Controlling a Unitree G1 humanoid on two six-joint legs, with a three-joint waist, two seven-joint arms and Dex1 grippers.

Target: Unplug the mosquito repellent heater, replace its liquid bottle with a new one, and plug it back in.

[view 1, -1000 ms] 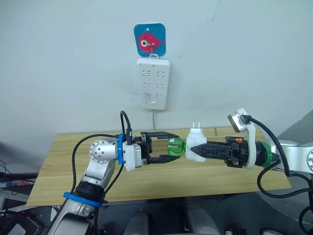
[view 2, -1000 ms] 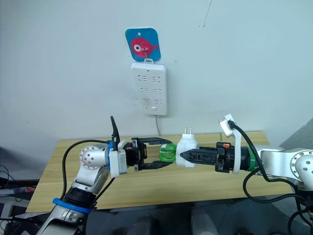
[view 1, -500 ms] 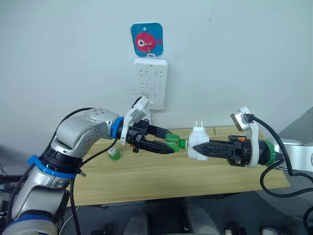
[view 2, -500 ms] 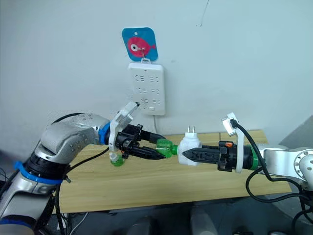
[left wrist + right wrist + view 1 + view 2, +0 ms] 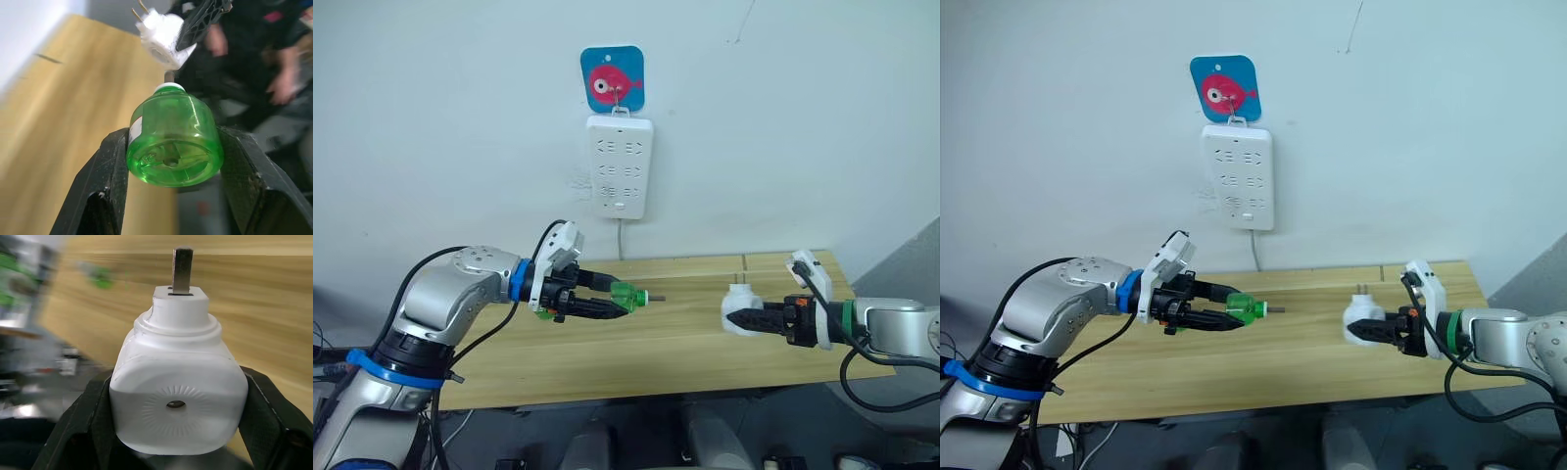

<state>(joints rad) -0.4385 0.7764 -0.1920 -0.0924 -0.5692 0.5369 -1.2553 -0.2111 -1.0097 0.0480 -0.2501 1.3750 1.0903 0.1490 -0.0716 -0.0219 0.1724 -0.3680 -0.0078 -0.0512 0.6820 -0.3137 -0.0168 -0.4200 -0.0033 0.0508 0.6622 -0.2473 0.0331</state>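
Left wrist view is showing the left gripper [image 5: 171, 171] pinching its liquid bottle [image 5: 172, 137] between both black fingers [image 5: 105, 188], wick tip pointing away toward the mosquito repellent heater [image 5: 164, 36]. Right wrist view is showing the right gripper [image 5: 176, 431] clamping that heater by its white body, vent hole facing the camera, a metal prong [image 5: 182, 276] sticking up. Head views are showing the two grippers holding bottle and heater well apart above the wooden table [image 5: 675, 338], bottle on the robot's left, heater on its right. Behind the left gripper, another green bottle [image 5: 542, 311] is sitting on the table, cap unclear. Farther back, a white power strip [image 5: 620, 166] is hanging on the wall beneath a blue fish hook [image 5: 612, 78].
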